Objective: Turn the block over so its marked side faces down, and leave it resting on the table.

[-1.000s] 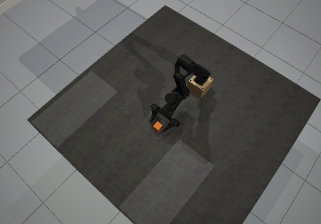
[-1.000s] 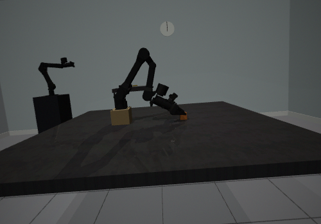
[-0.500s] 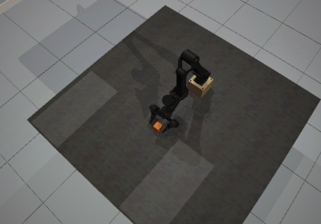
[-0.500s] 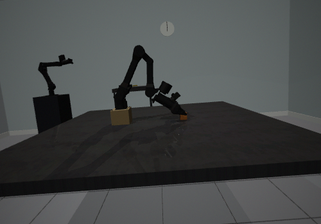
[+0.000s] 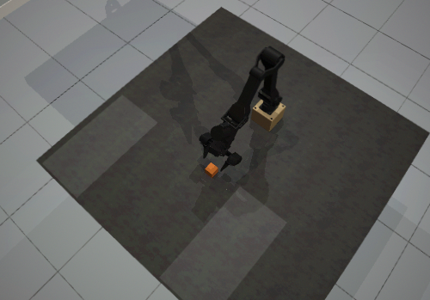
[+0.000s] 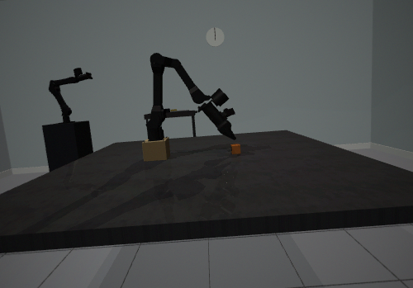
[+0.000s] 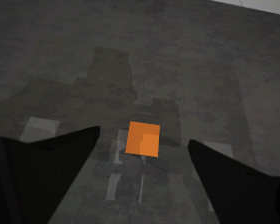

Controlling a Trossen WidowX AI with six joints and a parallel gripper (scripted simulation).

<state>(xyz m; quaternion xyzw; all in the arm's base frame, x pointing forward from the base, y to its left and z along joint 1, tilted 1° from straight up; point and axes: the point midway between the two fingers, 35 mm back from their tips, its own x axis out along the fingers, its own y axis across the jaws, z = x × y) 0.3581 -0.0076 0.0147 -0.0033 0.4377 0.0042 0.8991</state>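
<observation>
Wrist view puts the orange cube between and beyond my two fingertips, a bare orange face turned up to me, part of it lit brighter than the rest. My gripper is spread wide and pinches nothing. From the exterior camera I see its tips above the cube and apart from it, the tool angled down toward the dark tabletop. The cube sits flat on that surface, well apart from the tan mounting block that carries my black arm. I cannot make out the marked side in any of the three views, so which way it faces I can't tell. Behind the table, a second black arm stands on a dark pedestal, and a round clock hangs on the wall.
</observation>
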